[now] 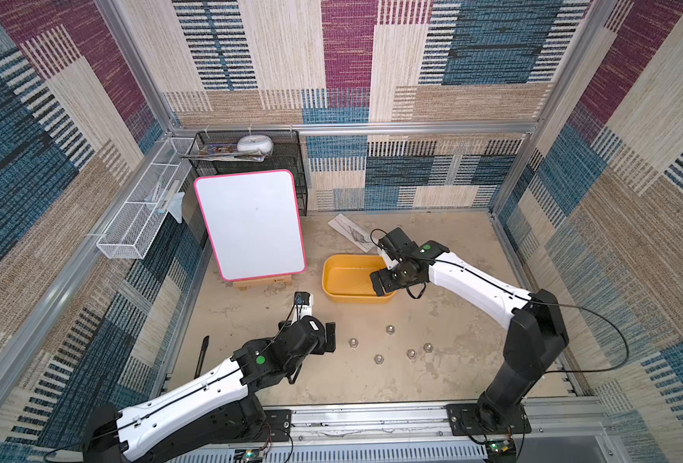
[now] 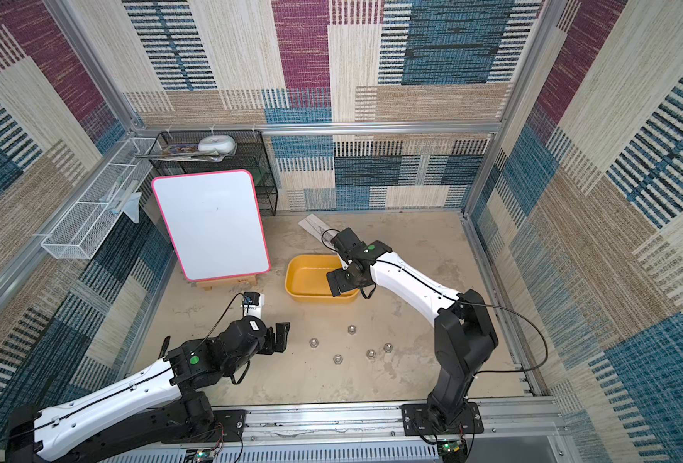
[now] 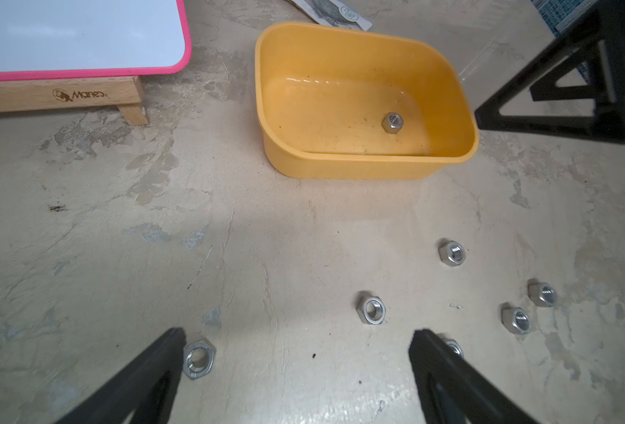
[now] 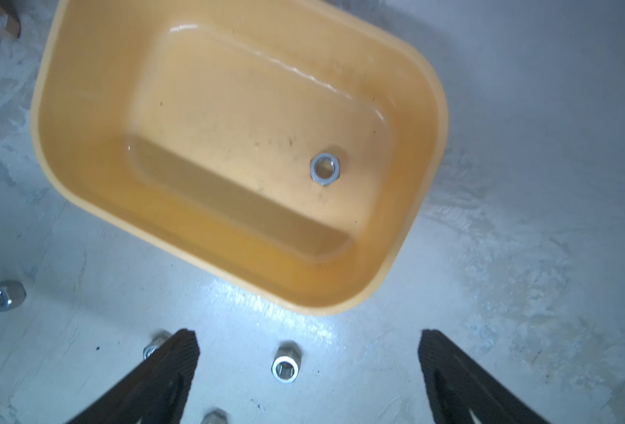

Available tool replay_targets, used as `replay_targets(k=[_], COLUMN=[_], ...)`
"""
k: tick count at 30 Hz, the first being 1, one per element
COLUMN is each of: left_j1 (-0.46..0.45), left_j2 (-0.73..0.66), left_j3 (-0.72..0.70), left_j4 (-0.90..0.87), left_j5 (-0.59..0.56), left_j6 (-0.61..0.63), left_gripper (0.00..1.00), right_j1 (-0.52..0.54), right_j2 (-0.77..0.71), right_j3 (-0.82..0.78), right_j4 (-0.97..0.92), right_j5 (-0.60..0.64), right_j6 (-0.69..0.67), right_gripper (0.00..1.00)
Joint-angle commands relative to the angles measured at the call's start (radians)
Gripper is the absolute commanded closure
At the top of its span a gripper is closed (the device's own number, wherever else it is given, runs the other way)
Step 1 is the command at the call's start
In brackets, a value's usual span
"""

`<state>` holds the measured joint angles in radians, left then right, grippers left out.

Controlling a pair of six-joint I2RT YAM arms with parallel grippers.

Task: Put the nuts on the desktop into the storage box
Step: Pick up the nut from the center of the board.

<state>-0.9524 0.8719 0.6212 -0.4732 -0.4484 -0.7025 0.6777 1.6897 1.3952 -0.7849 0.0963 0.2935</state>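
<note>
Patchwork woven walls surround the mottled worktop (image 1: 452,381). In both top views the right gripper (image 1: 380,282) hangs over the storage box (image 1: 351,298), with five nuts (image 1: 390,329) visible nearer the arms. Left wrist: the left gripper (image 3: 300,336) is spread and empty, six loose nuts around it. Right wrist: jaws wide and empty; one nut (image 4: 324,169) lies inside the box. One delivery looks done; the next calls for descending over a loose nut and pinching.

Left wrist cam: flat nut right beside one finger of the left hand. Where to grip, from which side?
Pinch the nut across two opposite outer flats, coming straight down. It lies flat on the desktop, hole up, so only its low hex walls offer faces. The open left hand sits off-centre; probably shift it to straddle the nut first.
</note>
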Motion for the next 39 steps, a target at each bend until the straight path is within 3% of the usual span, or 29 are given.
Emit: replay_targets(k=[1, 12, 39], left_j1=[0.001, 0.0, 0.001], left_j2=[0.018, 0.013, -0.028], left_j3=[0.012, 0.003, -0.011], left_j4=[-0.015, -0.015, -0.014], left_j5=[-0.028, -0.051, -0.039], left_j6=[0.012, 0.01, 0.003], left_gripper=[0.0, 0.0, 0.0], right_j1=[0.025, 0.11, 0.116], right_j2=[-0.05, -0.066, 0.074], right_j3=[-0.09, -0.296, -0.34], right_j4=[0.042, 0.092, 0.139], right_j5=[-0.02, -0.038, -0.064], right_j6=[0.037, 0.099, 0.107], right_gripper=[0.03, 0.36, 0.56])
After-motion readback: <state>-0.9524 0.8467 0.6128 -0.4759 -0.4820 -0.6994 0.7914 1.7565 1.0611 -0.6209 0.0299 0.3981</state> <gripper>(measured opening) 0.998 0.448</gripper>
